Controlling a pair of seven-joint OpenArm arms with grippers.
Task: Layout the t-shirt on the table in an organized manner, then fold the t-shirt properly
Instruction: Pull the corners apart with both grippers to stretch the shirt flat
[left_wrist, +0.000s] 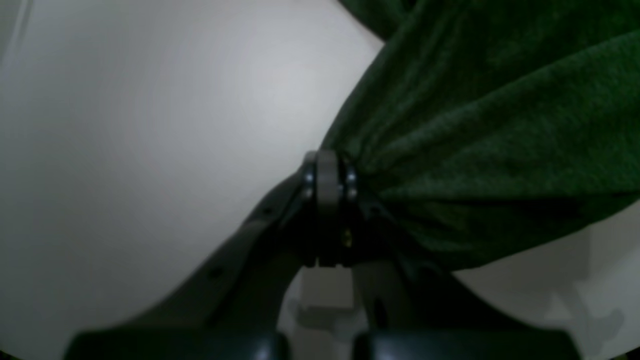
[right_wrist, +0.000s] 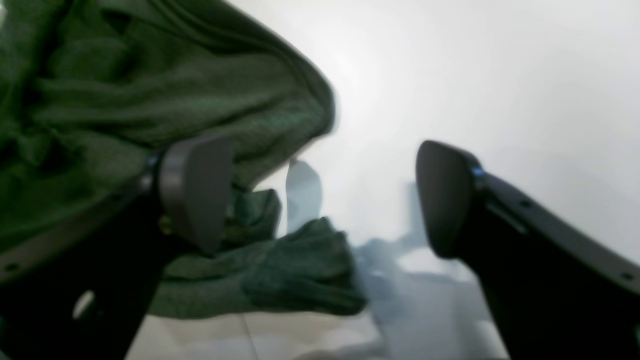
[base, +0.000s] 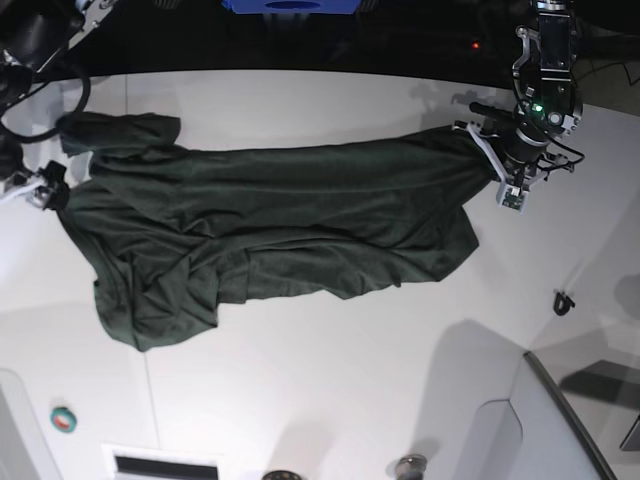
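Note:
The dark green t-shirt (base: 270, 215) lies stretched across the white table (base: 330, 380), wrinkled and bunched toward its left end. At the right of the base view, my left gripper (base: 492, 152) is shut on the shirt's right edge. The left wrist view shows its fingertips (left_wrist: 327, 175) pinching gathered cloth (left_wrist: 475, 125). My right gripper (base: 46, 190) is at the shirt's left edge. In the right wrist view it (right_wrist: 320, 195) stands open. The cloth (right_wrist: 150, 90) drapes against its left finger (right_wrist: 195, 190), and the right finger (right_wrist: 445, 200) is over bare table.
A small green-and-red roll (base: 63, 419) lies near the front left. A small black item (base: 563, 301) lies at the right. A grey panel (base: 560, 420) fills the front right corner and a blue object (base: 290, 6) sits beyond the far edge.

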